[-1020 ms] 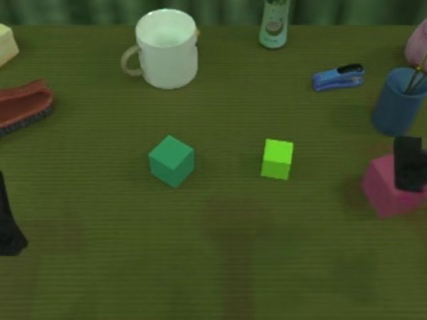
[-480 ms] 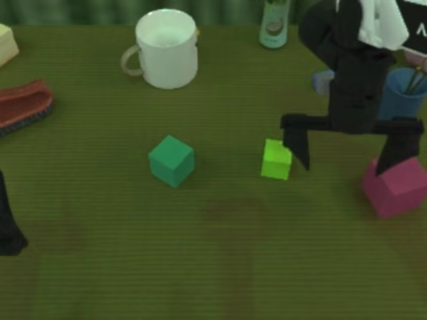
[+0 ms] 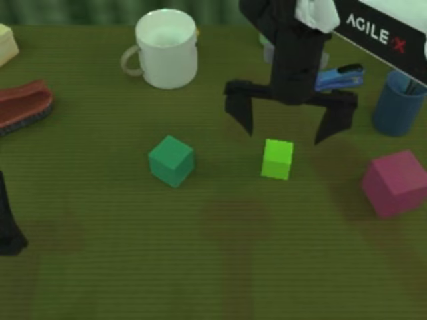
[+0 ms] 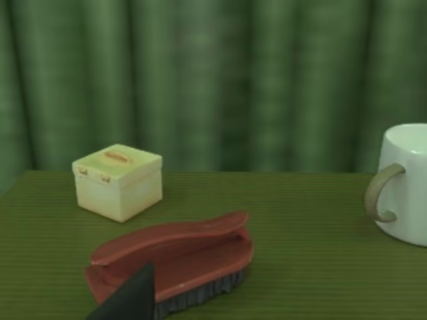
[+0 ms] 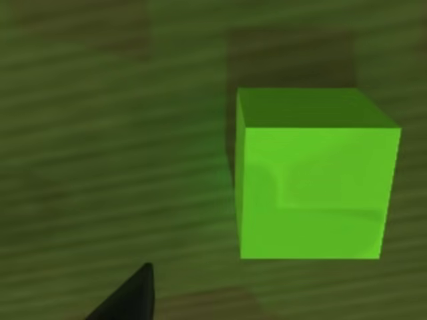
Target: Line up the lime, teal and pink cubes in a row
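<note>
My right tool [image 3: 287, 132] hangs over the middle of the green worktop [image 3: 220, 267], fingers spread wide, one black fingertip [image 3: 245, 121] left of and just beyond the lime [image 3: 277, 159], the other to its right and just beyond it. Neither finger touches the lime, which sits on the cloth just nearer than the gap between them. From the right wrist camera the lime [image 5: 313, 177] fills much of the view, with one dark fingertip [image 5: 130, 297] showing at the edge, apart from it.

The teal [image 3: 171, 160] sits on the worktop well left of the lime, turned corner-on. The pink cube [image 3: 398, 183] sits near the right edge, well right of the lime and a little nearer. All three lie roughly along one left-to-right band, widely spaced.

My left tool [image 3: 8, 230] is parked at the left edge; I cannot tell from here how its fingers stand.

Along the far side: a white mug [image 3: 167, 48] beyond the teal, a blue stapler [image 3: 339, 77] partly behind my right arm, and a blue cup [image 3: 399, 103] far right. A red brush [image 3: 25, 105] lies at the far left, with a cream box [image 4: 118, 181] beyond it in the left wrist camera.
</note>
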Available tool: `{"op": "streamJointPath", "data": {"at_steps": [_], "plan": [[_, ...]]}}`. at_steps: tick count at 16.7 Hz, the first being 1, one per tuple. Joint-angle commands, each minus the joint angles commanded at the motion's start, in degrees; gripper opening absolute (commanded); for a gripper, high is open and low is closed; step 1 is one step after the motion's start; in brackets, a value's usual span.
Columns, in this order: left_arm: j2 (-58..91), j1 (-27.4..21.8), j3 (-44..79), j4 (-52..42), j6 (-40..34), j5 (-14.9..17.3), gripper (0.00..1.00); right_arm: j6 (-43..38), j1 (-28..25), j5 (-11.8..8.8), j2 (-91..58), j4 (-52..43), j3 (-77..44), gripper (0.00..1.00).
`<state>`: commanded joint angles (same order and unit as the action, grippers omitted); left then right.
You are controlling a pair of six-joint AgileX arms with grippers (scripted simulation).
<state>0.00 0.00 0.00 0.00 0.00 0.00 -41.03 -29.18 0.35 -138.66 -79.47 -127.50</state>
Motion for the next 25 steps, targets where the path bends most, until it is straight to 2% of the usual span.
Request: {"op": "streamJointPath", "data": {"at_steps": [9, 16, 22, 25], "plan": [[0.0, 0.0, 0.0, 0.0, 0.0, 0.0, 1.00, -0.2, 0.0, 0.0, -0.4, 1.0, -0.1, 1.00], [0.0, 0.0, 0.0, 0.0, 0.0, 0.0, 1.00, -0.3, -0.2, 0.0, -2.9, 16.4, 12.5, 1.00], [0.0, 0.0, 0.0, 0.0, 0.0, 0.0, 1.00, -0.4, -0.3, 0.0, -3.3, 18.2, 14.3, 1.00], [0.0, 0.0, 0.0, 0.0, 0.0, 0.0, 1.00, -0.4, -0.3, 0.0, -3.3, 18.2, 14.3, 0.77]]}}
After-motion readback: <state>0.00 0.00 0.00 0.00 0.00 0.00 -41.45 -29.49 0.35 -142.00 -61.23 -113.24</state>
